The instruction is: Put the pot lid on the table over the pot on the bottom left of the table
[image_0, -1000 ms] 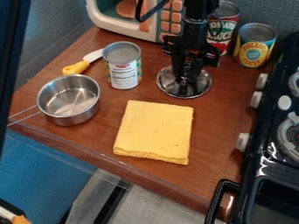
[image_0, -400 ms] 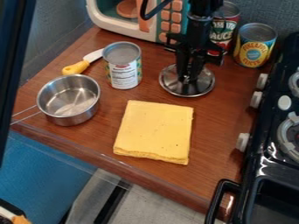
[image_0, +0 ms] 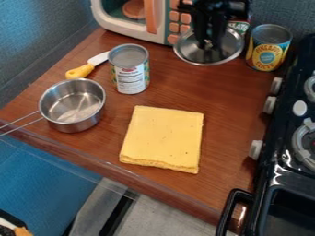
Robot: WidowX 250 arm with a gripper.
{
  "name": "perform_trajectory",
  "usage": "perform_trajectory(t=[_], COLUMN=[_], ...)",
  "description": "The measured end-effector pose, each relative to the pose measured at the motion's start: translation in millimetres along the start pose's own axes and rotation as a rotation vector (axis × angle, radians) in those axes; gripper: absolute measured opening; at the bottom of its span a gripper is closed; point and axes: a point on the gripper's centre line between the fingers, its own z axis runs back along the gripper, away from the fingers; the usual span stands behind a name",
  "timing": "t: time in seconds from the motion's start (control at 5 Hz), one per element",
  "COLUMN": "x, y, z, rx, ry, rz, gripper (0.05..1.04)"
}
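The black gripper (image_0: 209, 43) is clamping the pot lid (image_0: 231, 47), probably by its knob, though the dark fingers are partly hiding the hold. The lid is hanging by the toy microwave (image_0: 159, 23), while the open pot (image_0: 73, 108) is sitting at the wooden table's (image_0: 237, 103) left, beyond the folded yellow cloth (image_0: 163, 138).

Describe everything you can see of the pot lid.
The pot lid is round, shiny and silvery, apparently metal, with a thin raised rim. The black gripper holds it from above at its middle, largely hiding that part. It looks roughly level, beside the toy microwave, and partly hides a can behind it.
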Motion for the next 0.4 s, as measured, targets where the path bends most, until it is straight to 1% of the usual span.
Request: perform_trajectory(t=[0.2,0.4], x=[-34,-69], y=[29,62], z=[16,22], rx=[-0.001,0.007], ry=[-0.005,-0.006], rz=[0.033,0.08], gripper=[0.28,0.28])
